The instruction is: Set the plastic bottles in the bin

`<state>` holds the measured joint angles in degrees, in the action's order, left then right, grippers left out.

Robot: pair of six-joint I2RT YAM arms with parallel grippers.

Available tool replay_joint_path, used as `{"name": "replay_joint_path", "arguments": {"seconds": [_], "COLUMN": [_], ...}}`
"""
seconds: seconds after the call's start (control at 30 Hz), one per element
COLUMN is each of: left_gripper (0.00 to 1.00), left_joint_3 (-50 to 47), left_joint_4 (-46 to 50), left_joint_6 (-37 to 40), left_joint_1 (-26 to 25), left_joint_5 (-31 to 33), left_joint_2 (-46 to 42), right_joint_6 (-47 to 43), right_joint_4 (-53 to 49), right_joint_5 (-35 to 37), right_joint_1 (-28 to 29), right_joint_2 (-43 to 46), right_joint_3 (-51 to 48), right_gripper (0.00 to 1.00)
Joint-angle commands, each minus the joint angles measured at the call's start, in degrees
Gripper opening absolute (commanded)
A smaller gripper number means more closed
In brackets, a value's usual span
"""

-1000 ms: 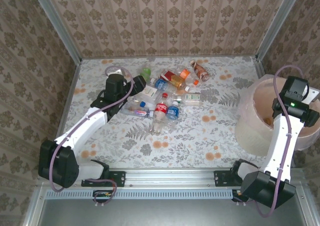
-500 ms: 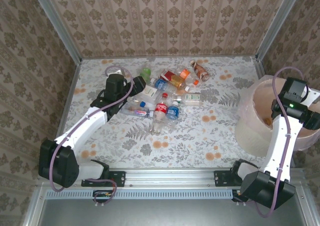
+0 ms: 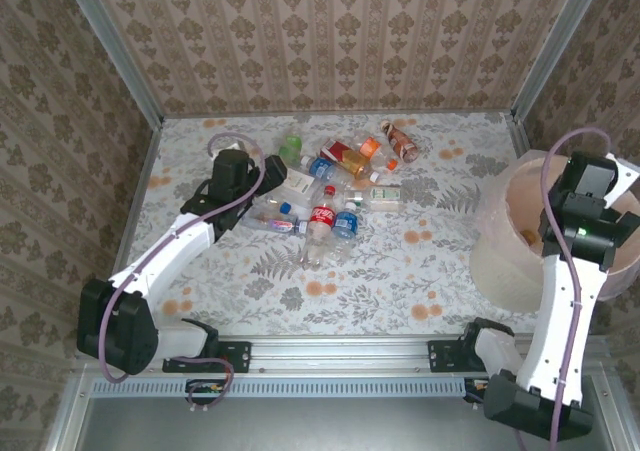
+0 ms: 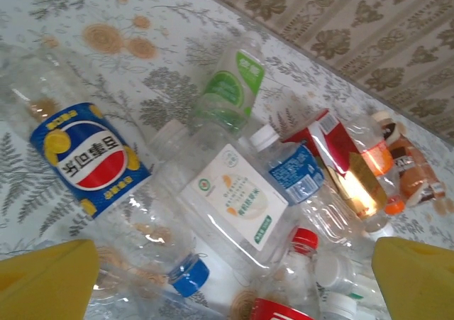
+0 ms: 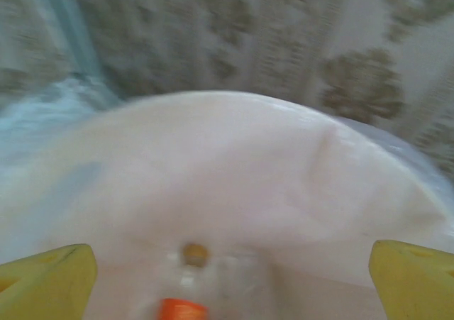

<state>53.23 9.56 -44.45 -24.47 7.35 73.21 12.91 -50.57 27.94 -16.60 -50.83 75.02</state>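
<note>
The plastic bottles (image 3: pixel 335 186) lie in a loose pile at the middle back of the table. My left gripper (image 3: pixel 275 174) hangs open at the pile's left edge. In the left wrist view its gripper (image 4: pixel 230 284) has nothing between the yellow fingertips (image 4: pixel 46 277). Below it lie a white-label bottle (image 4: pixel 234 203), a Pepsi bottle (image 4: pixel 89 157) and a green-label bottle (image 4: pixel 230 89). My right gripper (image 3: pixel 590 181) is open above the bin (image 3: pixel 495 261). In the blurred right wrist view a clear bottle with an orange label (image 5: pixel 191 291) lies loose inside the bin (image 5: pixel 248 171), below the open gripper (image 5: pixel 230 281).
Metal corner posts (image 3: pixel 115 41) and patterned walls close in the table on three sides. The bin stands at the table's right edge. A Coca-Cola bottle (image 3: pixel 322 216) and a blue-label bottle (image 3: pixel 345 223) lie at the near side of the pile.
My right gripper has opened over the bin and the bottle it held now lies loose inside. The left arm has barely moved.
</note>
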Motion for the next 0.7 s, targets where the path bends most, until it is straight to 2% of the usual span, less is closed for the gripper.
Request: {"name": "replay_joint_path", "arguments": {"seconds": [0.0,0.17,0.23,0.5,0.67], "left_gripper": [1.00,1.00,1.00,1.00,1.00], "left_joint_3": [-2.2,-5.5,-6.1,-5.9,-4.9], "left_joint_4": [3.4,5.0,6.7,11.1,12.5], "left_joint_6": [-2.4,-4.7,-5.4,-6.7,-11.8], "left_joint_1": [1.1,3.5,4.6,8.4,9.1], "left_joint_5": [3.8,5.2,5.6,5.1,3.6], "left_joint_2": [-3.4,-6.7,-7.8,-7.8,-4.9], "right_joint_6": [4.2,8.0,8.2,5.0,3.4], "right_joint_4": [7.3,16.7,20.3,31.0,37.3], "right_joint_5": [-13.3,-28.9,-32.6,-32.1,-32.1], "right_joint_1": [4.6,10.3,14.1,29.9,37.3], "right_joint_2": [1.9,0.9,-0.6,-7.4,-10.3], "right_joint_3": [1.6,0.2,-0.8,-3.4,-7.0], "right_gripper": [1.00,1.00,1.00,1.00,1.00]}}
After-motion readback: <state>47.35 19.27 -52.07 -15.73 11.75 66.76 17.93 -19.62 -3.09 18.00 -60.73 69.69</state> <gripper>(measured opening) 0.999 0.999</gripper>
